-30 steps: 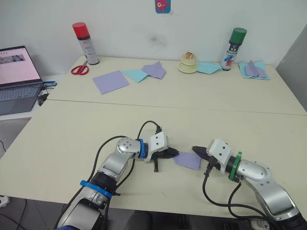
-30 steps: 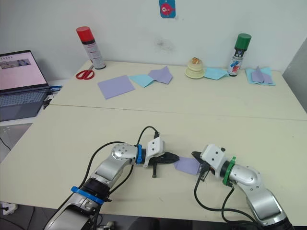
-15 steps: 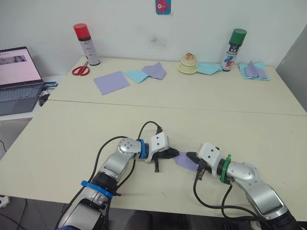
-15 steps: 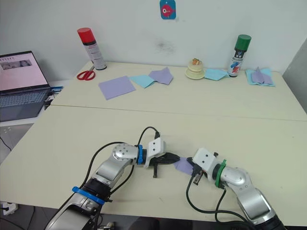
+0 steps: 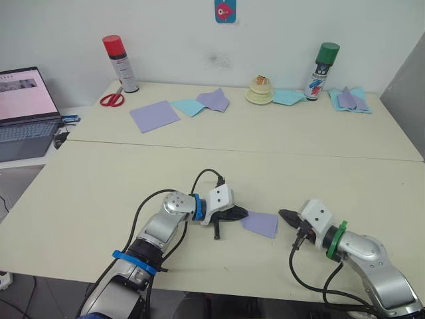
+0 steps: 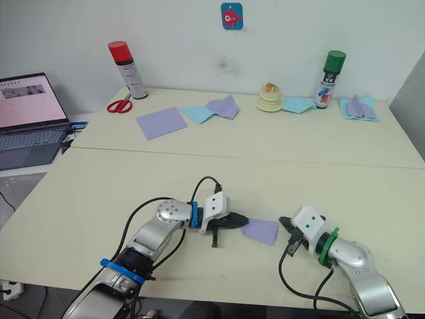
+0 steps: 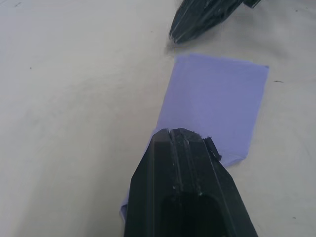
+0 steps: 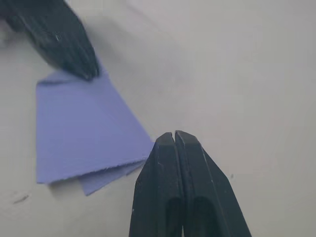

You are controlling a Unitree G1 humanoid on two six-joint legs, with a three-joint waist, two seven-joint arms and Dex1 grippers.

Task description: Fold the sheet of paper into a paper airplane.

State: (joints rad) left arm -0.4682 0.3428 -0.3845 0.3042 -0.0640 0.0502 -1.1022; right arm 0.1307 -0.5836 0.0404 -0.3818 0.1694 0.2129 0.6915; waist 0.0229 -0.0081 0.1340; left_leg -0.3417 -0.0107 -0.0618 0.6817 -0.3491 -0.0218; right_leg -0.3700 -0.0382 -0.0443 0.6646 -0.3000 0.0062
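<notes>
The sheet of paper point(image 5: 260, 224) is a small folded lavender piece lying flat near the table's front edge. My left gripper point(image 5: 244, 214) is shut, and its tip rests on the paper's left edge. In the left wrist view its closed fingers point(image 7: 180, 136) overlap the near edge of the paper point(image 7: 217, 98). My right gripper point(image 5: 282, 214) is shut too and hovers just right of the paper, a small gap away. The right wrist view has its tip point(image 8: 175, 136) beside a corner of the paper point(image 8: 79, 128), where layered edges show.
Along the back of the table stand a red spray can point(image 5: 120, 63), scissors point(image 5: 111, 98), a flat lavender sheet point(image 5: 154, 114), light-blue and lavender folded pieces point(image 5: 202, 102), a small round stack point(image 5: 260, 89) and a green spray can point(image 5: 317, 69). A laptop point(image 5: 23, 109) sits far left.
My right gripper slid left onto the paper half a second ago, then drew back to the right, off the paper. The left gripper stayed in place.
</notes>
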